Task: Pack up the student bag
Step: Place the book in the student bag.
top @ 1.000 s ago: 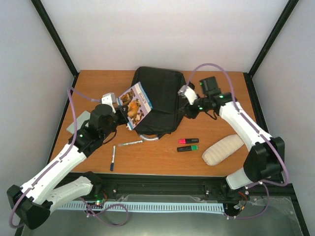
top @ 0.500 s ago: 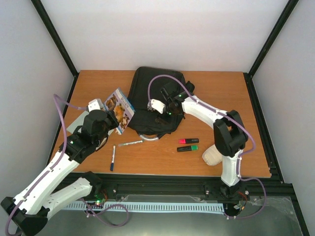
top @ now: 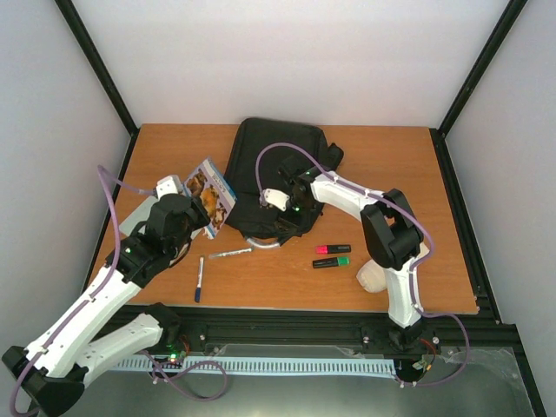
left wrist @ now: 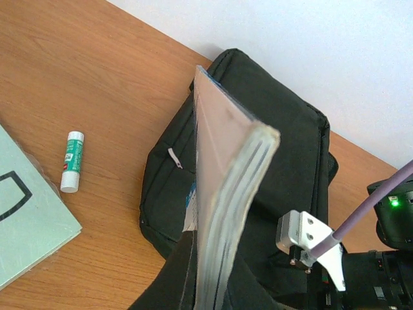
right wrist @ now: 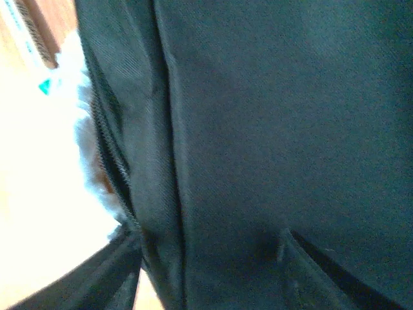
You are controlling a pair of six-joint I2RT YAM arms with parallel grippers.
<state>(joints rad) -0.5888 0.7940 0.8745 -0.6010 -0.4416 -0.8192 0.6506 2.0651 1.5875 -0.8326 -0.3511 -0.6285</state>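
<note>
Probably limp, the large black fabric backpack (top: 278,152) suits a zip-edge grip; left pincer (top: 201,221) pinches a thin glossy book (top: 211,193); right pincer (top: 285,224): cannot tell.

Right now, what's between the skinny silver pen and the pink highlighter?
The top view shows the grey loop handle of the black fabric backpack beside the slim silver pen, then bare wooden table to the pink highlighter.

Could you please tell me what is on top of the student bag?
Only the right gripper, at the near end of the student bag. The fabric beneath it and the bag's inside are hidden.
</note>
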